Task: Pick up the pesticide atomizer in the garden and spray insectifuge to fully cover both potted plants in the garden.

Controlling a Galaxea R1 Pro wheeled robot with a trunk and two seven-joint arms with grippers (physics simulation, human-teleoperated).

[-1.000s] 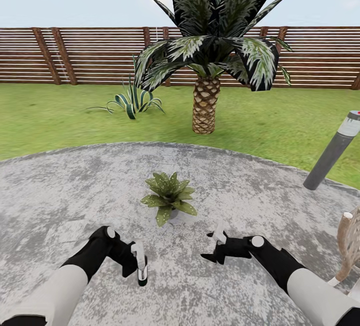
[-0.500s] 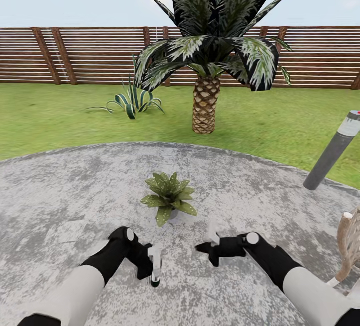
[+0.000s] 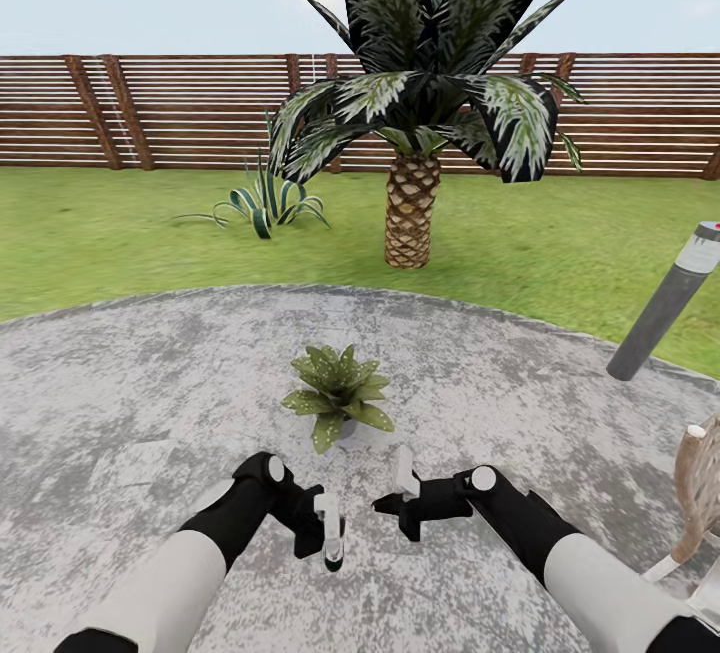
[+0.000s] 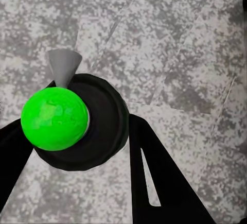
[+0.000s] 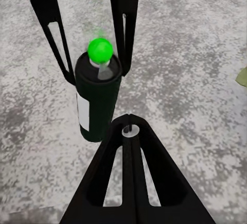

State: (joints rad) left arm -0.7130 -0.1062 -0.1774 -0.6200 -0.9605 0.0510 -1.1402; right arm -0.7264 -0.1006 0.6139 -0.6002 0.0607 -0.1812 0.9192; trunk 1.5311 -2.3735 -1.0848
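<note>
The pesticide atomizer [image 3: 331,536], a dark bottle with a white label and a green-lit top [image 4: 54,119], hangs upright just above the paved patio. My left gripper [image 3: 332,545] is shut on it, one finger on each side of the bottle [image 5: 98,105]. My right gripper [image 3: 398,499] is shut and empty, a short way to the bottle's right, its closed tips [image 5: 128,124] pointing at it. One potted plant [image 3: 337,395], a rosette of pointed spotted leaves, stands on the patio just beyond both grippers. One of its leaves [image 5: 242,77] shows in the right wrist view.
The round grey patio [image 3: 150,383] borders green lawn [image 3: 560,233]. A palm [image 3: 412,203] and a striped agave clump [image 3: 262,203] grow before the brown slatted fence [image 3: 180,113]. A leaning grey post [image 3: 660,313] and a wooden object [image 3: 697,493] stand at the right.
Both arms have drawn inward: the left gripper carried the atomizer to the right, and the right gripper moved left toward it. The plant and the view have not shifted.
</note>
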